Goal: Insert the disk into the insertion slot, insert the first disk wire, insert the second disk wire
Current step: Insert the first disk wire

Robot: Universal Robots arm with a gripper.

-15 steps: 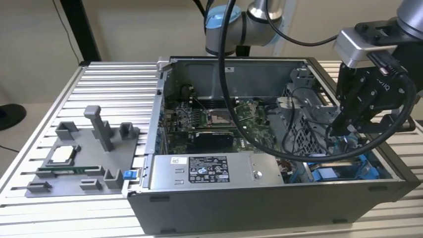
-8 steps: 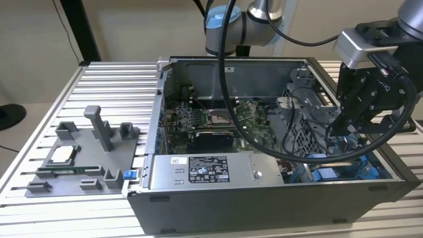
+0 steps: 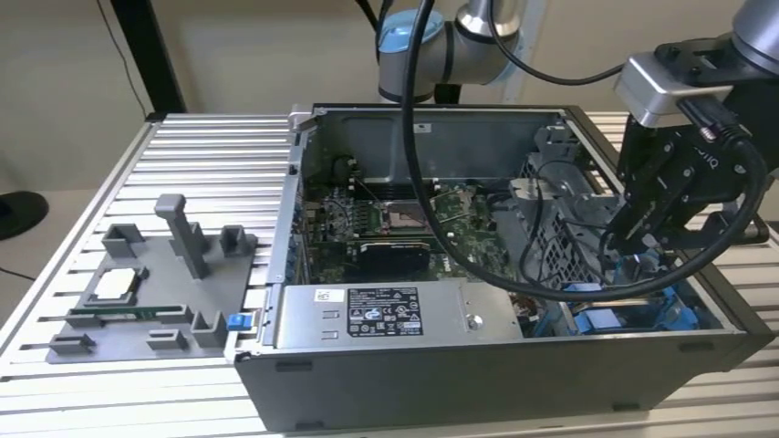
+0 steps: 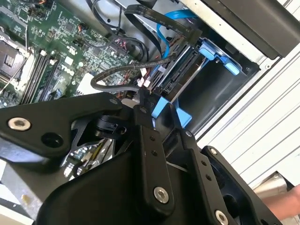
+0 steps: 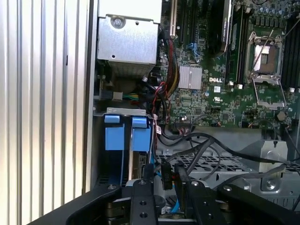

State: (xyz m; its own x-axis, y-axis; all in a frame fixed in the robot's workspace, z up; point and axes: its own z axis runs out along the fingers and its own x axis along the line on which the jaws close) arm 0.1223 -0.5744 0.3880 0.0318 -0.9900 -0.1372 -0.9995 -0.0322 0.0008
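Two black fingers (image 5: 140,192) of the hand (image 5: 164,180) stand close together, narrowed onto the black plug of a disk wire (image 5: 166,174) that sits between their tips. In the second wrist view the wire's black cable (image 4: 108,80) loops away from the hand (image 4: 157,107) over the motherboard (image 4: 51,42).

In the exterior view the hand (image 3: 627,245) hangs from the arm and reaches down into the open computer case (image 3: 487,392), at the end towards that view's right. Directly under the fingertips lies the insertion slot (image 3: 608,319), a grey bay with blue rails. The disk (image 4: 183,70) already sits inside that bay just beyond the fingertips, with the blue tab of its carrier (image 4: 218,52) at the end farthest from the hand. I cannot tell whether the plug touches the disk's socket.

A thin blue cable (image 4: 171,16) curves past the disk on the side away from the hand. The grey power-supply box (image 3: 383,315) with its sticker lies near the hand, along the case's front wall. Well apart from the hand, outside the case, a grey parts tray (image 3: 146,301) rests on the ribbed metal worktop (image 3: 207,155).
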